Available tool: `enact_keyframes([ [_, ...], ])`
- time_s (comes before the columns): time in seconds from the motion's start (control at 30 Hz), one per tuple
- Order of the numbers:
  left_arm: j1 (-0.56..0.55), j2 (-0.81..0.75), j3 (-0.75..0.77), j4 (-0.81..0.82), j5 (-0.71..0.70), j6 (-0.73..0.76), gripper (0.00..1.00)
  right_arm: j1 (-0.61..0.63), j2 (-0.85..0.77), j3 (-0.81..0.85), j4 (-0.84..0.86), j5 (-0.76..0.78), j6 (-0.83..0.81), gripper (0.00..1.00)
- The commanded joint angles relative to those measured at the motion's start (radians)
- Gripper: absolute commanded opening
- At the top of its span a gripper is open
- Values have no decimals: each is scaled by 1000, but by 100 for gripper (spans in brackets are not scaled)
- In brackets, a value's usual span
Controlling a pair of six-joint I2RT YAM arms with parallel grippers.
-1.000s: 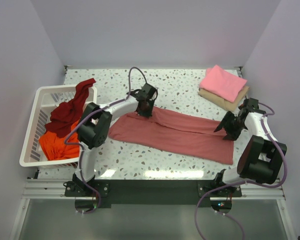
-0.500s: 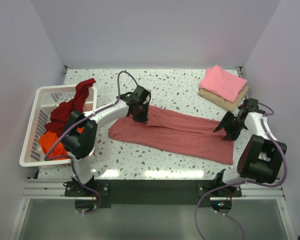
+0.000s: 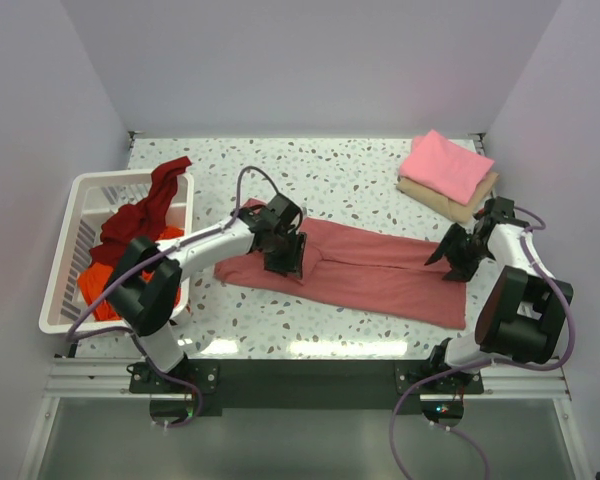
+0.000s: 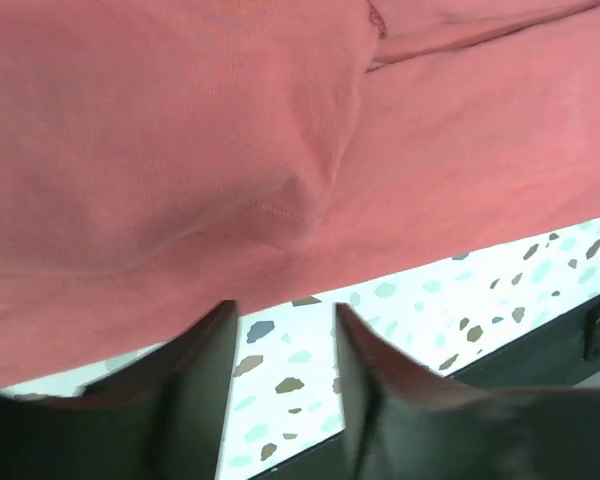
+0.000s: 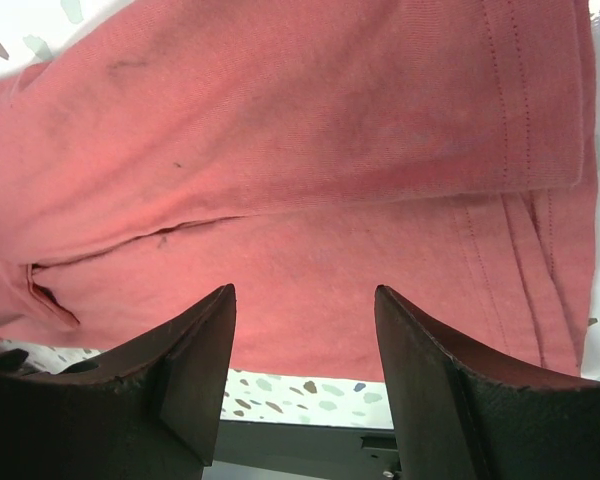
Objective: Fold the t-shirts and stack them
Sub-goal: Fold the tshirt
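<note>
At 9 o'clock, in the white basket (image 3: 65,200): maroon shirt (image 3: 140,215) crumpled, one end draped over the far rim; orange shirt (image 3: 105,290) bunched at the near end.

At table centre, running from 10 towards 4: rose shirt (image 3: 380,270), laid out long and flat, folded lengthwise, with a seam line along the middle and stitched hems at the right end. Faint dark specks seen on the cloth from the right wrist.

Over its left end: left gripper (image 4: 283,312), jaws a narrow gap apart, gripping nothing, speckled table (image 4: 430,300) showing between them.

At 1 o'clock: pink shirt (image 3: 445,165), folded, stacked on a tan cloth (image 3: 465,207).

Over the right end of the rose shirt: right gripper (image 5: 305,295), jaws wide, nothing held.
</note>
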Motion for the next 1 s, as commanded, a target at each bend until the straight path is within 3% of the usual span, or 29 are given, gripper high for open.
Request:
enact_keyframes([
  [0.0,10,-94,13,-7,-1,-5,54,10,5,1,6,-22,-14,61],
  [0.07,45,-109,39,-17,-46,1,65,11,5,2,3,-22,-14,61],
  [0.1,64,-121,44,-14,-57,-1,65,11,5,4,1,-24,-14,61],
  [0.17,124,-134,48,-1,-78,-2,59,11,6,2,1,-24,-16,61],
  [0.23,170,-143,35,32,-86,2,45,11,6,4,0,-24,-16,61],
  [0.33,200,-105,45,17,-91,21,34,11,11,12,-5,-22,-17,61],
  [0.4,201,-71,50,-13,-115,25,33,13,13,15,-6,-20,-17,61],
  [0.7,202,-88,-4,3,-118,19,32,11,17,22,-12,-11,-20,61],
  [0.97,205,-43,-35,26,-95,-12,43,13,25,39,-25,-10,-20,62],
])
